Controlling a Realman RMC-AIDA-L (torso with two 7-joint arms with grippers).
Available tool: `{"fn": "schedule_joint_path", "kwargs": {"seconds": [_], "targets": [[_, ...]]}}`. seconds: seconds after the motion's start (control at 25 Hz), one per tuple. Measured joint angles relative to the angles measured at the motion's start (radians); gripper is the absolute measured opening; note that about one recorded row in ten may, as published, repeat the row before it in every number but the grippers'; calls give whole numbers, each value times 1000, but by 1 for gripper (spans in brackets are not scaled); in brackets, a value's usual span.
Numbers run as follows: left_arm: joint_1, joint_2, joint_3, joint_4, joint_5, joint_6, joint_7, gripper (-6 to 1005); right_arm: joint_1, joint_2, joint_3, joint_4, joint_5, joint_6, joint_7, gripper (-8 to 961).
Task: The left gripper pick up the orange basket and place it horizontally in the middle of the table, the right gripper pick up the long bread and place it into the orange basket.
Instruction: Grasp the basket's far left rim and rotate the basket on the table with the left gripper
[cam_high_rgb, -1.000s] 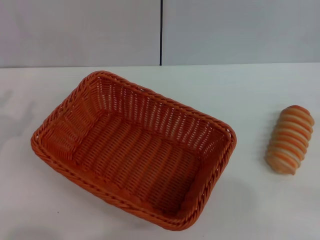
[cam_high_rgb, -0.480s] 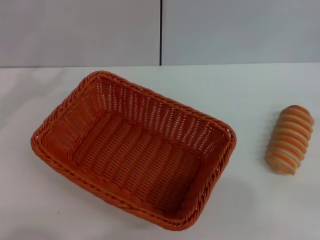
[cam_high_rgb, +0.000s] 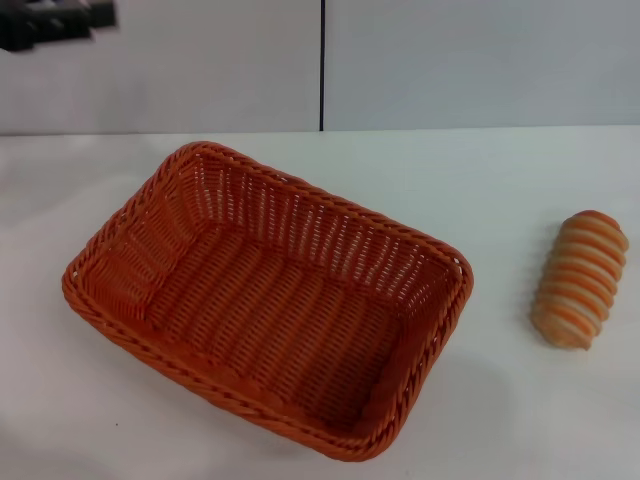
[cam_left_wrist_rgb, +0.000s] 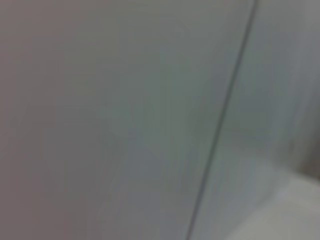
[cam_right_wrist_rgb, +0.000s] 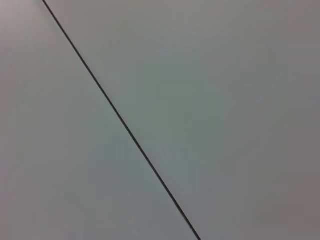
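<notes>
The orange basket (cam_high_rgb: 265, 295) lies empty on the white table (cam_high_rgb: 500, 200), left of centre in the head view, turned at a slant with one corner toward the wall. The long bread (cam_high_rgb: 579, 279), striped orange and cream, rests on the table to the basket's right, apart from it. A black blurred tip of my left gripper (cam_high_rgb: 55, 22) shows at the top left corner, high above the table and well back-left of the basket. My right gripper is out of view. Both wrist views show the grey wall and its dark seam, the left one also a bit of white tabletop.
A light grey wall (cam_high_rgb: 480, 60) with a dark vertical seam (cam_high_rgb: 322, 65) stands behind the table. Bare tabletop lies between the basket and the bread and along the back edge.
My left gripper has come into the head view at the top left corner; it was absent before. Basket and bread have not moved.
</notes>
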Motion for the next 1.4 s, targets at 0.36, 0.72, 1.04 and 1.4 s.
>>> {"fn": "schedule_joint_path", "kwargs": {"seconds": [0.36,0.72,1.04,1.4], "targets": [[-153,-84,4,109,411,65,-88,791,-2,4,-3,9,-2,18,-1,690],[-227,-145,25,106,606,44,-91,788,-2,2,-5,20,-8,19,-1,691],[-268,-181,79,78,727,-36,-107,787,7,1,-9,25,-38,19,-2,692],[-280,-180,98,28,773,-48,-116,784,5,1,-9,27,-39,19,-2,693]]}}
